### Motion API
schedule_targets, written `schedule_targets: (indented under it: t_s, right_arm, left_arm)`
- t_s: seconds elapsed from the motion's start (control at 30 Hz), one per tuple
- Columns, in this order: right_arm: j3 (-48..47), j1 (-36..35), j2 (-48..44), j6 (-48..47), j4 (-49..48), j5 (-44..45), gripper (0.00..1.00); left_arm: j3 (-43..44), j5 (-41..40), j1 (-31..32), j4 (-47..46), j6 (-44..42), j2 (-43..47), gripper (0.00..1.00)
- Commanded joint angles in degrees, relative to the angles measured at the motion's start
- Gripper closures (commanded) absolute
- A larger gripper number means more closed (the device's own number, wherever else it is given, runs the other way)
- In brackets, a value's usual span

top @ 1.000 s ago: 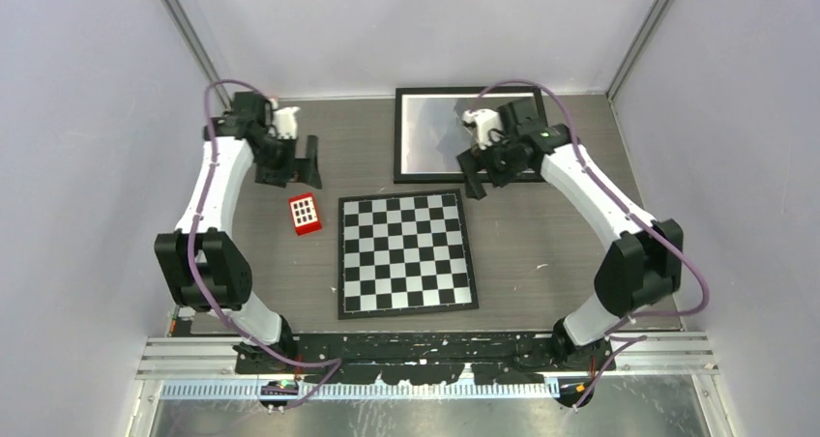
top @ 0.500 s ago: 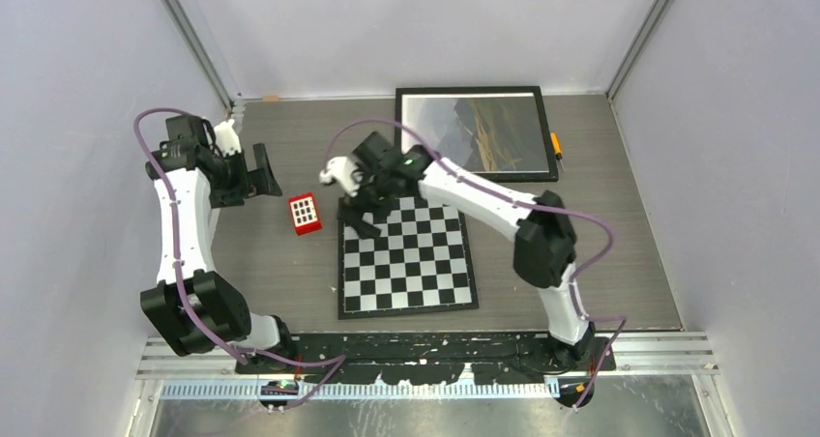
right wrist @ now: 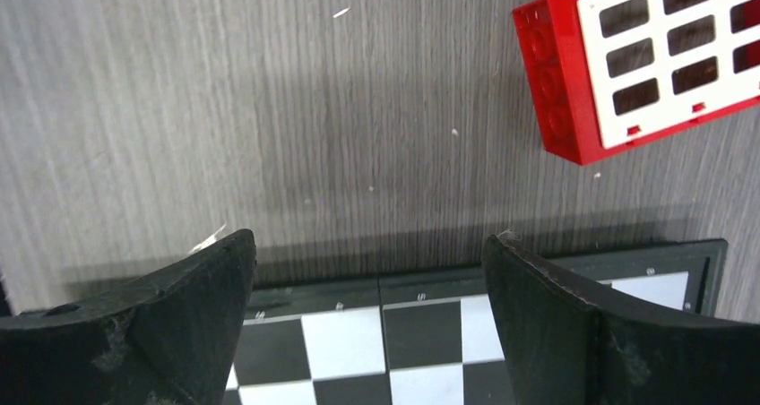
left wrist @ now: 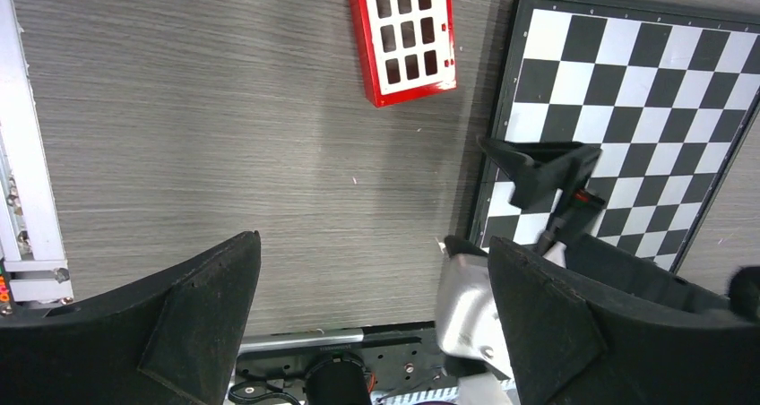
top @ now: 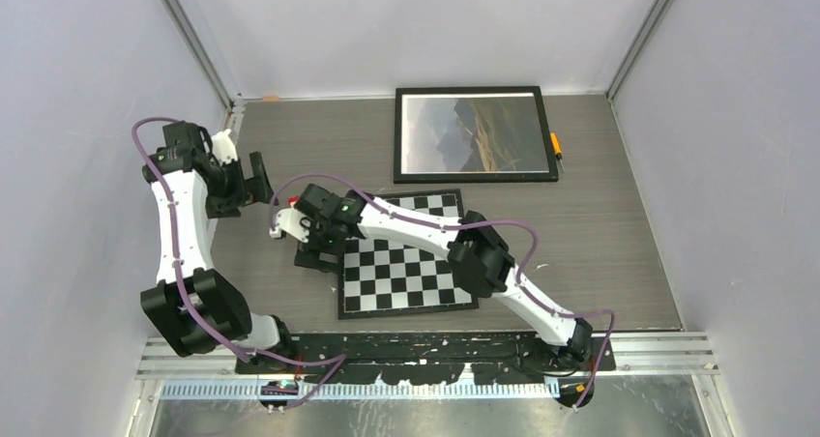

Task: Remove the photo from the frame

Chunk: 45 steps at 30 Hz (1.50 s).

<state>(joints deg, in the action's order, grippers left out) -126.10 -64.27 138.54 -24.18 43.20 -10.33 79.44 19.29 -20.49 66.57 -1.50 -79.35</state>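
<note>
Black-rimmed frame (top: 464, 177) lying far back, photo (top: 472, 132) inside.
Agape and empty: left gripper (top: 257, 177) over tabletop (top: 600, 224), right gripper (top: 317, 255) low beside checkerboard (top: 416, 263) edge.

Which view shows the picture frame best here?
Top external: the frame lies whole and uncovered, the photo inside it. Both wrist views show none of it, only the checkerboard and a red block.

Photo (top: 471, 133) inside frame (top: 474, 177), flat at far end of table (top: 600, 224)
</note>
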Motion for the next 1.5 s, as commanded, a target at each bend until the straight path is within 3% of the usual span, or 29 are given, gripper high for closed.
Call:
schedule_targets:
  t_s: [0.0, 0.4, 1.23, 1.47]
  right_arm:
    - [-5.49, -0.39, 2.71, -1.27, -2.01, 3.31, 0.0]
    - [0.38, 2.89, 2.47, -2.57, 3.34, 3.38, 0.01]
    - [50.62, 10.77, -27.63, -19.89, 5.05, 2.31, 0.0]
    - [59.46, 15.93, -33.79, -25.18, 6.06, 3.17, 0.0]
  left_arm:
    - [-0.11, 1.16, -0.72, 0.61, 0.05, 2.23, 0.0]
    - [0.36, 1.67, -0.78, 0.6, -0.49, 1.79, 0.0]
    - [1.57, 5.56, -0.69, 0.89, -1.48, -0.2, 0.0]
    - [1.18, 5.38, -0.04, 1.2, -1.8, 0.48, 0.0]
